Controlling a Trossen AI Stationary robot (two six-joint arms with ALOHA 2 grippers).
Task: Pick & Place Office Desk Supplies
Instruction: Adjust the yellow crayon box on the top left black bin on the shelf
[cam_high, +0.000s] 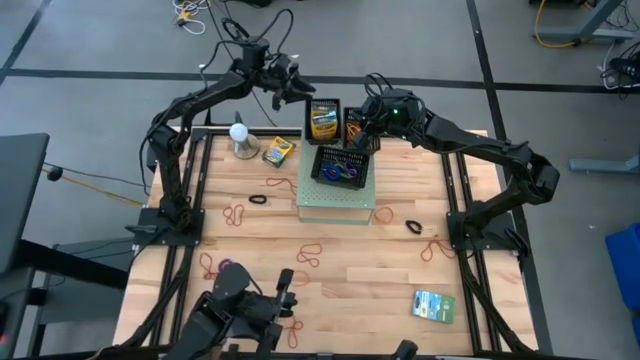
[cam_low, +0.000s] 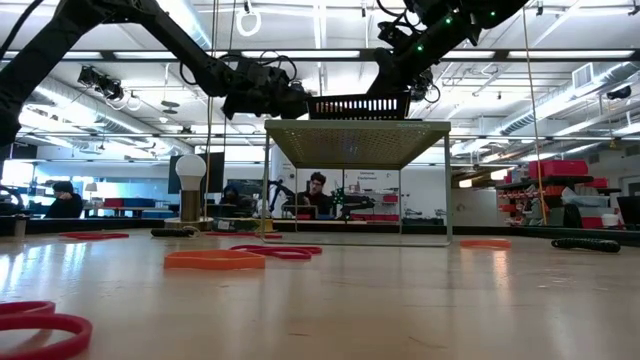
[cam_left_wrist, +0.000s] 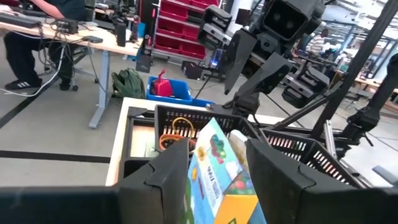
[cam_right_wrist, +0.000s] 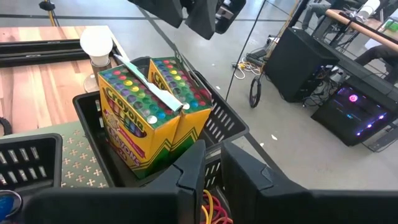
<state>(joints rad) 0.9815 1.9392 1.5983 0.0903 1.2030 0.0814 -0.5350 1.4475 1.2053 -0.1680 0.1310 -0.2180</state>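
A black wire basket (cam_high: 323, 122) at the table's far edge holds two yellow-green crayon boxes (cam_right_wrist: 149, 112) standing upright. My left gripper (cam_high: 292, 88) is open just above them. One box (cam_left_wrist: 217, 174) shows between its fingers, and in the right wrist view the left gripper (cam_right_wrist: 186, 12) stands clear of the box tops. Beside that basket, a second black basket (cam_high: 355, 128) holds orange rubber bands (cam_right_wrist: 208, 205). My right gripper (cam_high: 370, 120) is slightly open over it. A third basket (cam_high: 342, 166), with blue and purple bands, sits on a green perforated stand (cam_high: 335, 200). My right gripper holds still over the basket of orange bands with its two fingers slightly apart, slanting down from the table's right side. In its own wrist view its fingers (cam_right_wrist: 193, 168) hide part of the basket. I cannot tell what the basket rests on.
A white ball on a round base (cam_high: 240, 134) and a loose crayon box (cam_high: 278, 151) stand at the far left. A green-blue packet (cam_high: 433, 305) lies near right. Orange, red and black rubber bands (cam_high: 258, 199) lie scattered on the wooden table (cam_high: 380, 280). People sit beyond the table (cam_low: 317, 190).
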